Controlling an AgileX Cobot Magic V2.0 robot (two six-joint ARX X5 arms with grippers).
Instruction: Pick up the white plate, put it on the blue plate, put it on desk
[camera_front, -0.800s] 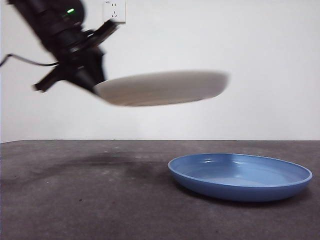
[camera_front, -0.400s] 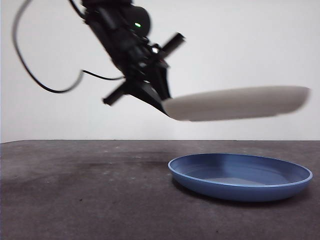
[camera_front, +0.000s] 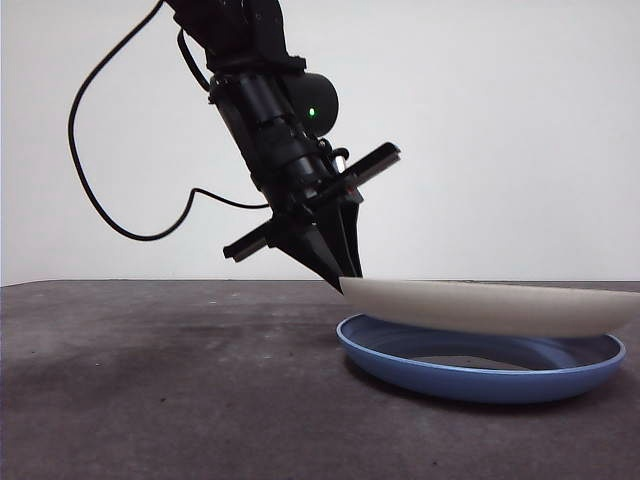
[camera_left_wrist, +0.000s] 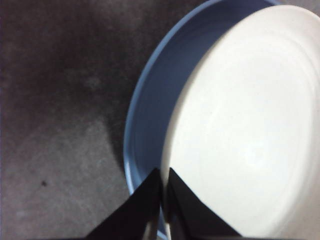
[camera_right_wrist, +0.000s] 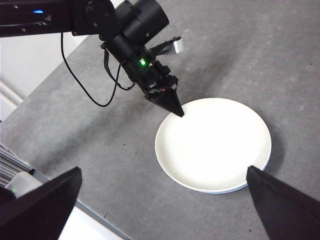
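Observation:
My left gripper (camera_front: 342, 280) is shut on the near-left rim of the white plate (camera_front: 490, 305). It holds the plate almost level, directly over the blue plate (camera_front: 480, 375) on the desk (camera_front: 150, 400). The white plate's gripped edge sits slightly above the blue rim. I cannot tell whether its other side touches. In the left wrist view the closed fingertips (camera_left_wrist: 159, 175) pinch the white plate (camera_left_wrist: 240, 130) over the blue plate (camera_left_wrist: 147, 100). In the right wrist view the white plate (camera_right_wrist: 212, 142) covers the blue one. My right gripper (camera_right_wrist: 164, 172) is open, high above.
The left arm's black cable (camera_front: 110, 215) loops out to the left of the arm. The desk's edge (camera_right_wrist: 60, 190) runs past the lower left in the right wrist view. A plain white wall (camera_front: 520, 120) stands behind the desk.
My left gripper has carried the white plate to the right and down, from high in the air to just over the blue plate.

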